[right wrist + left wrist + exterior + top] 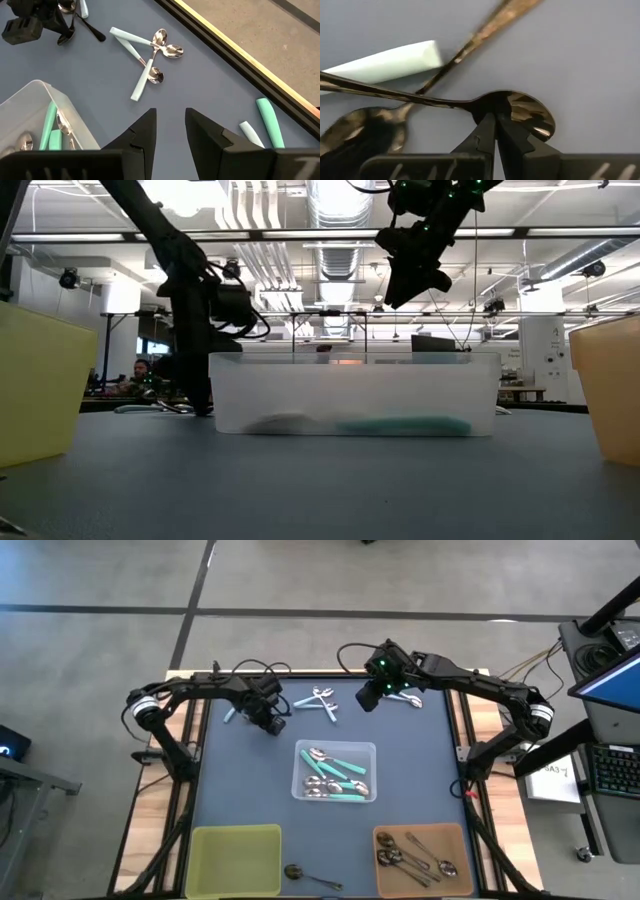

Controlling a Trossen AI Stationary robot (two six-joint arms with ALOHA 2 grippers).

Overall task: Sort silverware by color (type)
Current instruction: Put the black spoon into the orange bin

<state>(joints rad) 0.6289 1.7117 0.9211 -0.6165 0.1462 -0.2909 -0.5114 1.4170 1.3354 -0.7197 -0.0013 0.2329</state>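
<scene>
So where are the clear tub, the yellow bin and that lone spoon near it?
clear tub [371,748]: high view, on its far right rim.
yellow bin [236,859]: high view, on its bare floor.
lone spoon [294,871]: high view, on its bowl.

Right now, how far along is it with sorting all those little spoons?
Roughly halfway. Done: teal-handled spoons lie in the clear bin, dark metal spoons in the brown bin. In hand: the left gripper is shut on a dark spoon at the table's far left. Left: the pale-handled spoons on the mat, some near the open right gripper, one dark spoon by the empty yellow bin.
</scene>
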